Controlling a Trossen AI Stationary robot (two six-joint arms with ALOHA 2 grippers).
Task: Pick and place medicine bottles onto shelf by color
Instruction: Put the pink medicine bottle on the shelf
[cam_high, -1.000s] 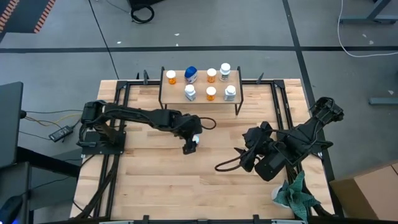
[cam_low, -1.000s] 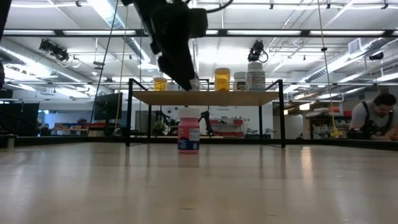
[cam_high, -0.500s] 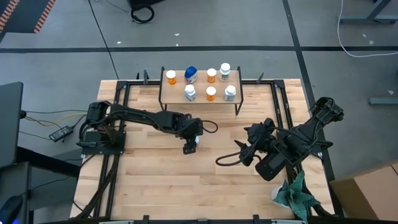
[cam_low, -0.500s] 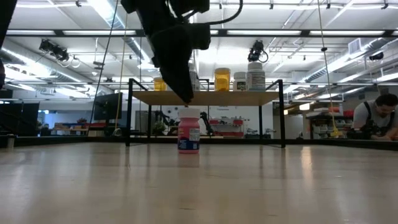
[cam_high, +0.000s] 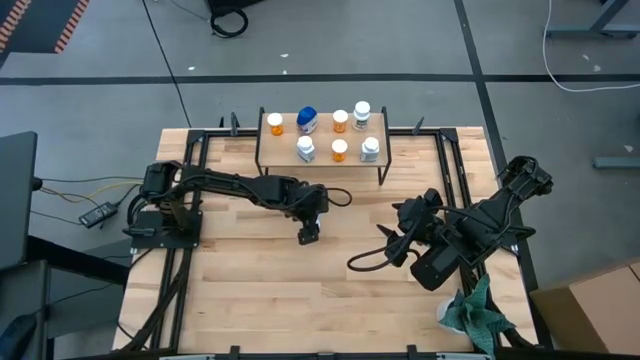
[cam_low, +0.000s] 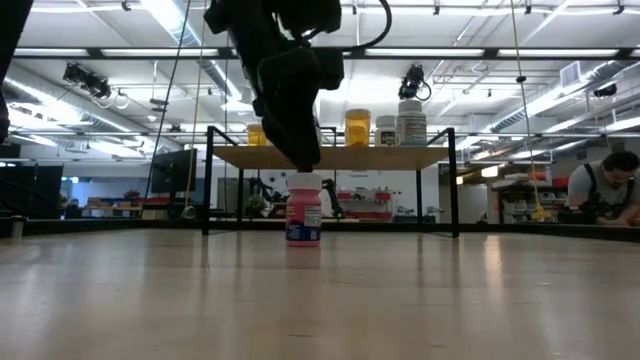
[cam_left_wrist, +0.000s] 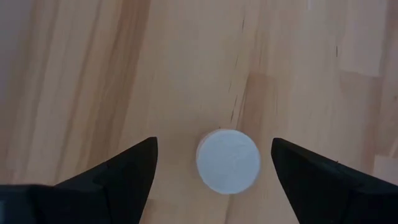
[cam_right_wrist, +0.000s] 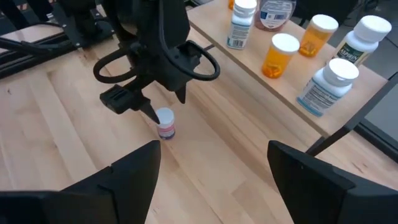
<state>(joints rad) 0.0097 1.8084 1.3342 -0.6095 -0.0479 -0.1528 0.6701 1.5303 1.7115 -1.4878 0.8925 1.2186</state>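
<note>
A pink medicine bottle (cam_low: 303, 215) with a white cap (cam_left_wrist: 228, 160) stands upright on the wooden table, in front of the shelf (cam_low: 330, 157). My left gripper (cam_left_wrist: 214, 146) hangs open just above it, pointing steeply down, one finger on either side of the cap and clear of it. In the high view this gripper (cam_high: 308, 232) hides the bottle. Several orange, white and blue-topped bottles stand on the shelf (cam_high: 322, 136) at the table's far edge. My right gripper (cam_right_wrist: 212, 155) waits open, raised over the table's right half.
A teal cloth (cam_high: 475, 312) lies at the table's near right corner. Black frame rails (cam_high: 200, 160) run along the table's sides. A black cable loop (cam_right_wrist: 155, 62) hangs off the left arm. A person (cam_low: 600, 190) sits in the room beyond the table.
My left gripper has come down toward the pink bottle and shifted a little toward the table's far edge, so that it now covers the cap in the high view; it stays open. My right gripper has turned a little in place. The bottle has not moved.
</note>
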